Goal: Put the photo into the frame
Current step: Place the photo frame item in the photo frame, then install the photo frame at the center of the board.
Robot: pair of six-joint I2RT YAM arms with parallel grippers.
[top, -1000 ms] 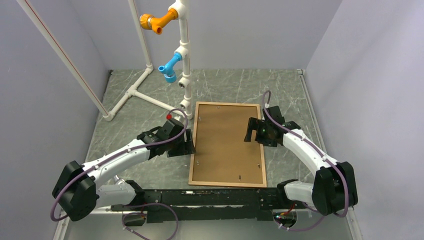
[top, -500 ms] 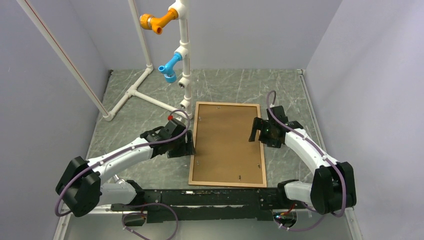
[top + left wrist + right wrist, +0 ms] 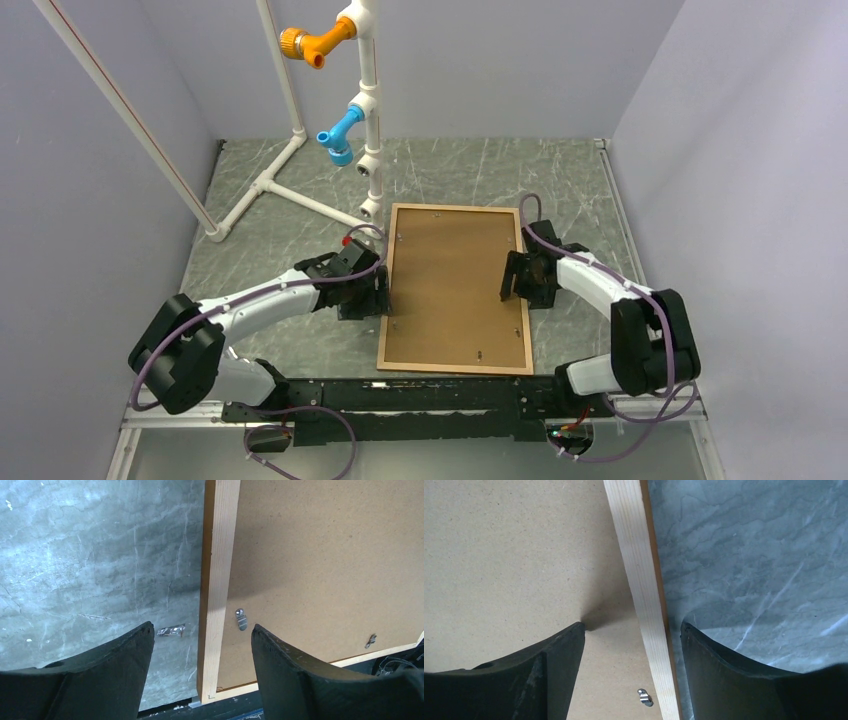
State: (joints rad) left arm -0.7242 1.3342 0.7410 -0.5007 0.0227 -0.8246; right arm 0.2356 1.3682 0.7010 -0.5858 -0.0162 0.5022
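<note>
The frame (image 3: 455, 369) lies face down mid-table, its light wood rails around a brown hardboard backing sheet (image 3: 455, 285). The photo is out of view. My left gripper (image 3: 378, 293) is open and straddles the left rail (image 3: 220, 555), one finger over the table and one over the backing near a metal turn clip (image 3: 241, 619); the gap between its tips (image 3: 201, 627) is wide. My right gripper (image 3: 517, 280) is open astride the right rail (image 3: 634, 555), with its inner fingertip low on the backing (image 3: 514, 555) and the tips (image 3: 632, 625) well apart.
A white PVC pipe stand (image 3: 365, 100) with orange and blue fittings rises at the back left, its feet reaching toward the frame's far left corner. A small foil scrap (image 3: 170, 630) lies on the table beside the left rail. Grey walls enclose three sides.
The right gripper has moved slightly nearer along the right rail, dropped lower, and narrowed its jaws somewhat. The left gripper has shifted slightly nearer along the left rail.
</note>
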